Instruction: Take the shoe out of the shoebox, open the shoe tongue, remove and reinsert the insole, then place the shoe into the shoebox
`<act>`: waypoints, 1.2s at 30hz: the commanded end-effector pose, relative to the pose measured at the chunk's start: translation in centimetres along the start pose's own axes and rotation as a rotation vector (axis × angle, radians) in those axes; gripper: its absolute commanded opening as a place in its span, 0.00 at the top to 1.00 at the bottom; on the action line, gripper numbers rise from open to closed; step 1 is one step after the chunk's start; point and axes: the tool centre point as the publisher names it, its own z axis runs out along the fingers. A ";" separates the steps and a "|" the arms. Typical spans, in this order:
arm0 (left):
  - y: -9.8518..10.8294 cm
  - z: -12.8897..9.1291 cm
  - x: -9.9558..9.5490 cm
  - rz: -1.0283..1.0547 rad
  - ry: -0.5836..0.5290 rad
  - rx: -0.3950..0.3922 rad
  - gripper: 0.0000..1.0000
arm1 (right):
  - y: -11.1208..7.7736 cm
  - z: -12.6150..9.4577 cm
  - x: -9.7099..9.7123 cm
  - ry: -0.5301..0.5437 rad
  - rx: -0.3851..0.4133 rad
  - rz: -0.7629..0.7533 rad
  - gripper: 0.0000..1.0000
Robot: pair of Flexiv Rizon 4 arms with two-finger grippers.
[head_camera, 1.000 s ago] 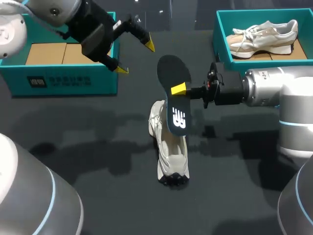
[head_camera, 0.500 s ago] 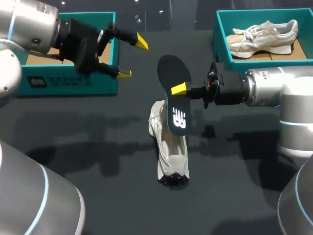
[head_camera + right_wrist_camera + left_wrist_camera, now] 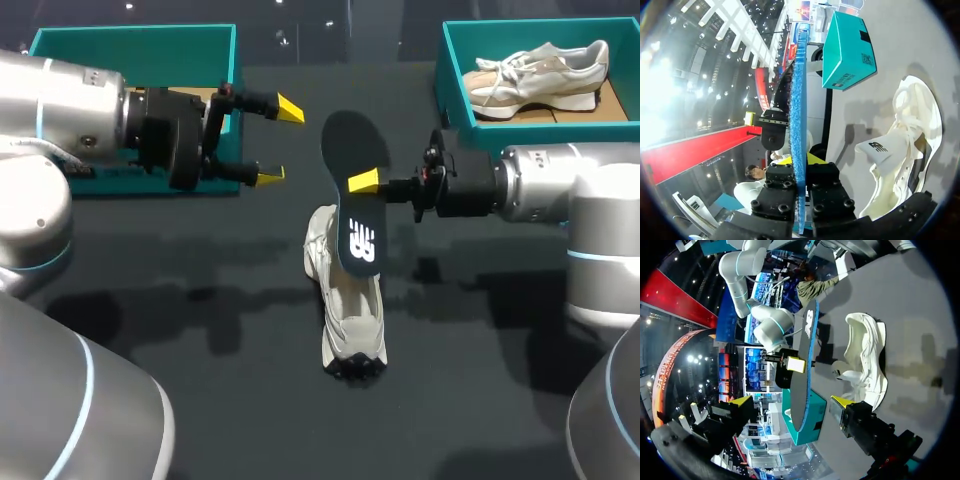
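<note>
A dark insole (image 3: 354, 170) is held roughly level over the table, with my right gripper (image 3: 362, 183) shut on its edge. The white shoe (image 3: 350, 310) lies on the dark table just below it, tongue pulled open. My left gripper (image 3: 280, 142) is open to the left of the insole, pointing at it with a gap between. In the left wrist view the insole (image 3: 802, 365) shows edge-on ahead of my left gripper (image 3: 792, 402), and the shoe (image 3: 867, 357) lies beside it. In the right wrist view the blue insole edge (image 3: 799, 90) extends from my right gripper (image 3: 800, 165), with the shoe (image 3: 907, 145) below.
A teal shoebox (image 3: 135, 38) stands at the back left, partly behind my left arm. Another teal box (image 3: 447, 60) at the back right holds a second beige shoe (image 3: 540, 68). In the right wrist view the left teal box (image 3: 847, 50) lies beyond the shoe.
My left arm has come down and swung its open gripper level, pointing toward the insole. The right arm and insole have stayed nearly still.
</note>
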 end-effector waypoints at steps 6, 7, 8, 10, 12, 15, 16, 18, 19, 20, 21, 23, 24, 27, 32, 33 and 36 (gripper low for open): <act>-0.1 0.1 0.4 0.003 -0.071 -0.003 0.00 | -0.4 0.2 0.1 -0.004 -0.013 -0.001 1.00; -0.2 0.4 0.5 0.016 -0.085 -0.015 0.00 | -0.3 0.4 0.1 0.001 -0.015 0.006 1.00; -0.3 0.6 0.7 0.036 -0.101 -0.039 0.00 | -0.3 0.5 0.1 0.002 -0.012 0.013 1.00; -0.5 1.1 0.9 0.043 -0.123 -0.043 0.00 | -0.3 0.7 0.2 0.005 -0.019 0.025 1.00; -0.5 1.7 1.3 0.061 -0.120 -0.061 0.00 | -0.3 0.8 0.3 0.009 -0.022 0.037 1.00; -0.7 2.4 1.7 0.066 -0.123 -0.074 0.00 | -0.3 1.0 0.6 0.016 -0.026 0.049 1.00; -0.7 2.6 1.8 0.066 -0.124 -0.076 0.00 | -0.4 1.1 0.7 0.017 -0.027 0.051 1.00; -0.9 3.1 1.9 0.067 -0.121 -0.087 0.00 | -0.4 1.3 0.8 0.020 -0.026 0.051 1.00; -0.9 3.4 2.0 0.067 -0.124 -0.099 0.00 | -0.4 1.4 0.9 0.020 -0.025 0.050 1.00; -0.9 3.6 2.0 0.058 -0.125 -0.095 0.00 | -0.5 1.5 0.9 0.017 -0.023 0.049 1.00; -0.9 3.9 2.1 0.057 -0.125 -0.096 0.00 | -0.5 1.6 0.9 0.014 -0.021 0.050 1.00; -1.0 4.3 2.1 0.051 -0.131 -0.106 0.04 | -0.5 1.8 0.9 0.011 -0.015 0.050 1.00; -1.0 4.5 2.0 0.051 -0.134 -0.107 0.06 | -0.5 1.9 0.9 0.011 -0.012 0.051 1.00; -1.1 5.1 1.9 0.043 -0.138 -0.108 0.18 | -0.5 2.1 0.9 0.013 -0.005 0.050 1.00; -1.1 5.8 2.0 0.035 -0.137 -0.109 0.31 | -0.6 2.2 0.9 0.022 0.003 0.036 1.00; -1.1 5.9 2.0 0.034 -0.137 -0.109 0.36 | -0.6 2.2 0.9 0.024 0.005 0.036 1.00; -0.9 6.3 2.1 0.030 -0.136 -0.112 0.43 | -0.7 2.3 0.9 0.028 0.012 0.038 1.00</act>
